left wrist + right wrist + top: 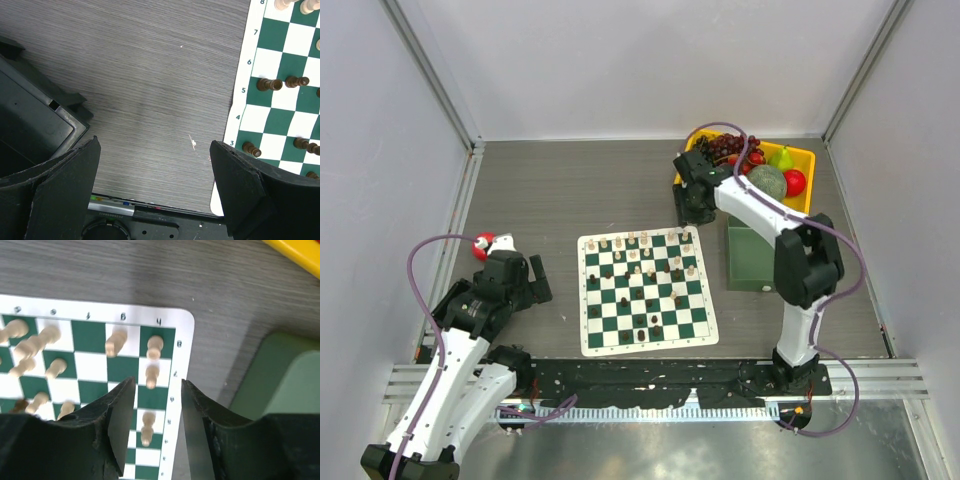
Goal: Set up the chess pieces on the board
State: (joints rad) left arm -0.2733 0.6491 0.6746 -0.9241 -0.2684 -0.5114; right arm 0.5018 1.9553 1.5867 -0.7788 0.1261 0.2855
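Right wrist view: right gripper [157, 385] hangs over the far right corner of the board [185, 340], jaws partly apart and nothing clamped.
Cream pawn [152, 375]: it's right in line with the gap, just beyond the fingertips; contact can't be told.
Risk, tilt: come away crooked and a finger clips that pawn, knocking it into the cream piece [155, 346] on the far row.
Risk, crowding: neighbours stand close on the left, so a sideways swing sweeps them.
Dark pieces [269, 84]: scattered over the middle squares, plenty left to sort.
Left gripper [155, 150]: spread wide and empty over bare table, left of the board.
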